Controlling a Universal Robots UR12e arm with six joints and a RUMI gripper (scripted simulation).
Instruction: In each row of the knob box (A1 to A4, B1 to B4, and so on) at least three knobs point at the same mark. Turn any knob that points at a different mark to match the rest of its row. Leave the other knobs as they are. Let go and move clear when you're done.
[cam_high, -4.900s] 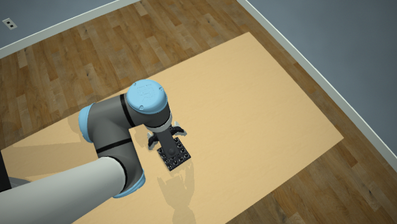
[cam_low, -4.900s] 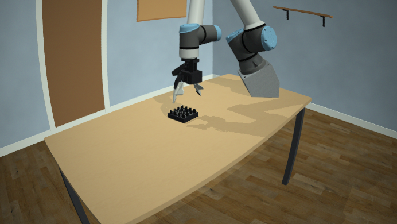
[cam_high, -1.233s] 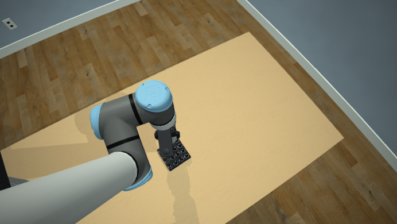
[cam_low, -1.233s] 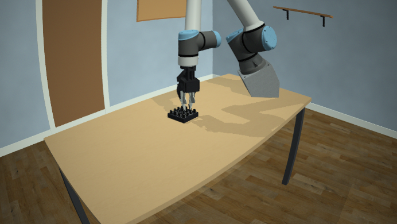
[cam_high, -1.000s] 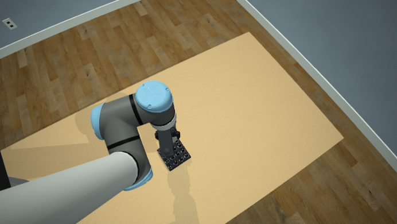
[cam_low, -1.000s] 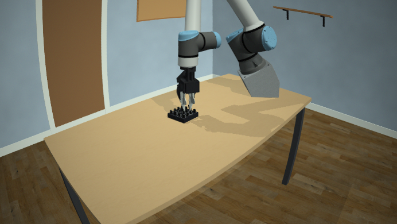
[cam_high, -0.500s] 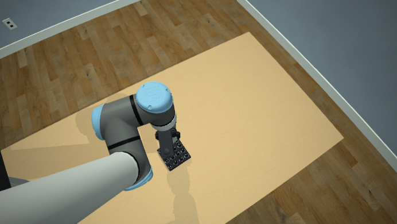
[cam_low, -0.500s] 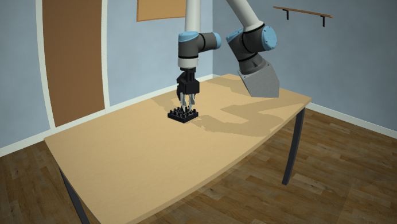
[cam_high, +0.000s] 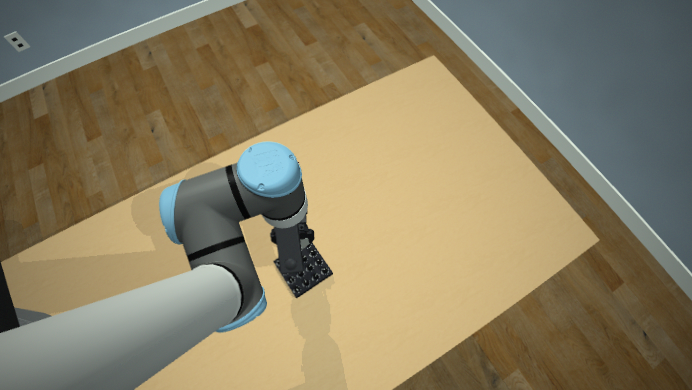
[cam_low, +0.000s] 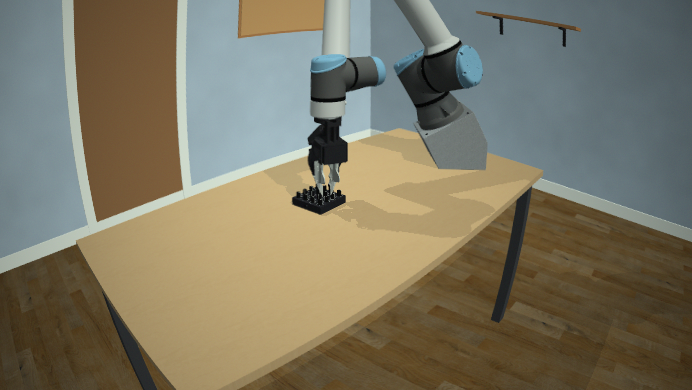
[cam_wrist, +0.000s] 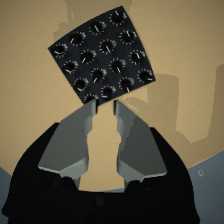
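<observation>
Pale blue walls (cam_high: 600, 100) (cam_low: 275, 85) are surrounding a floor of brown wooden planks (cam_high: 150, 115) (cam_low: 575, 280), with their mixed grain showing. Above the floor, a smooth, tan rectangular worktop (cam_high: 425, 175) (cam_low: 275, 270) (cam_wrist: 30, 85) is spreading beneath the claw (cam_high: 303, 243) (cam_low: 326, 192) (cam_wrist: 105, 103). One square black knob box (cam_high: 310, 272) (cam_low: 320, 206) (cam_wrist: 102, 57) is lying flat on it, directly below the claw. Sixteen small round black knobs are standing on the box in four lines of four, pale tick marks ringing each and white pointer lines facing several directions. Two grey, angular, tapering fingers (cam_low: 334, 172) are reaching down from the claw's black body, their tips standing a narrow gap apart at one edge of the box, with nothing clamped between them. Whether they are touching a knob is not clear. The exterior view is showing two dark table legs (cam_low: 511, 260) and a grey wedge-shaped arm base (cam_low: 462, 147), which the wrist view is leaving out. The wrist view is giving all sixteen dials, while in the top view the arm is covering part of the box.
</observation>
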